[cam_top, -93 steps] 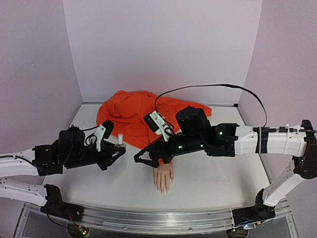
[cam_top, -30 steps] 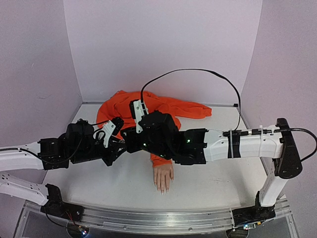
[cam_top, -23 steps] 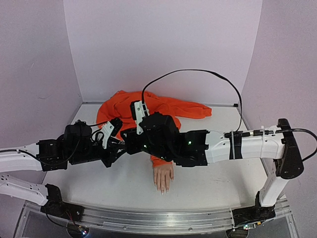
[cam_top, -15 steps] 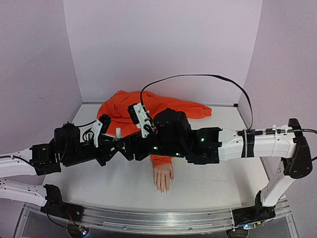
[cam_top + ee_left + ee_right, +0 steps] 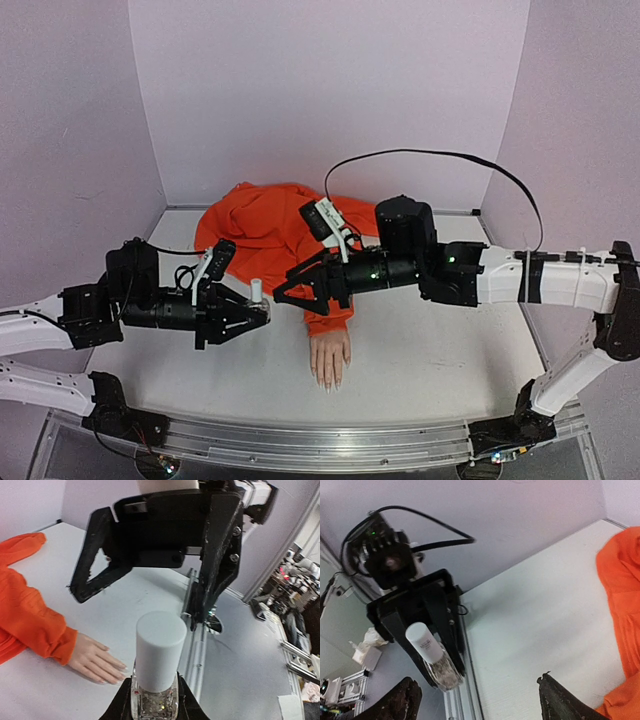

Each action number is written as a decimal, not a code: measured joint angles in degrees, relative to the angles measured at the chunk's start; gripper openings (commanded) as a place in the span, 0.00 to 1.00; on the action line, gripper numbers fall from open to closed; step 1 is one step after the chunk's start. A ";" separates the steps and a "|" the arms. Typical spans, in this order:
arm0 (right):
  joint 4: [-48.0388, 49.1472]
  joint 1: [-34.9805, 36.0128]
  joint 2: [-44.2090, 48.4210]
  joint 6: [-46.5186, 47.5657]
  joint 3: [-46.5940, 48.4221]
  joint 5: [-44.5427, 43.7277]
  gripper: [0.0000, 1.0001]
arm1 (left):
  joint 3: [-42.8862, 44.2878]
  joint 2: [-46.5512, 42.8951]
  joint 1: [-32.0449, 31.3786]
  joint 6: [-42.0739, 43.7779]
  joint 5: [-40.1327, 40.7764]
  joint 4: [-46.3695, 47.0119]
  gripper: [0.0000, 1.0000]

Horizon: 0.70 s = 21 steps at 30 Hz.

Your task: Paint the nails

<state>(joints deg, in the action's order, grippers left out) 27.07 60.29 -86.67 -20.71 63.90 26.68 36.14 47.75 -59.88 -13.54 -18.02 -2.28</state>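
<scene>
Left gripper (image 5: 154,700) clamps a bottle (image 5: 154,696), right gripper (image 5: 285,291) gapes facing its white cap (image 5: 160,650), the likely hold; tiny, probably hard, slick nails (image 5: 327,382) tip the hand (image 5: 330,356) lying near-centre.

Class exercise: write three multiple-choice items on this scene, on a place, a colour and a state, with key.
1. Where is the polish bottle? A in the right gripper B in the left gripper C standing free.
2. Its cap is: A orange B black C white.
3. The right gripper's fingers are: A spread open B shut on the cap C shut on nothing.
Key: 1 B, the left fingers clamp its glass base; 2 C, white in both wrist views; 3 A, they stand wide apart, holding nothing.
</scene>
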 measured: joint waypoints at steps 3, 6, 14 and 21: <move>4.90 0.13 -0.15 0.20 -0.20 8.74 0.64 | 1.84 2.23 0.00 -0.35 -7.78 0.46 0.00; 11.41 0.20 -1.53 -1.18 -0.11 16.33 0.59 | 3.34 4.26 0.00 -0.68 -13.77 0.90 0.00; 19.69 0.90 -4.35 -3.87 -0.11 25.18 0.31 | 4.15 6.01 0.00 -1.38 -20.22 1.40 0.00; 22.45 1.14 -5.79 -5.05 0.00 26.80 0.19 | 4.24 6.32 0.00 -1.33 -22.51 2.27 0.00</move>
<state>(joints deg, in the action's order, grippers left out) 49.52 61.43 -92.47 -25.76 63.90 53.47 40.38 54.06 -59.88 -14.87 -40.53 -0.01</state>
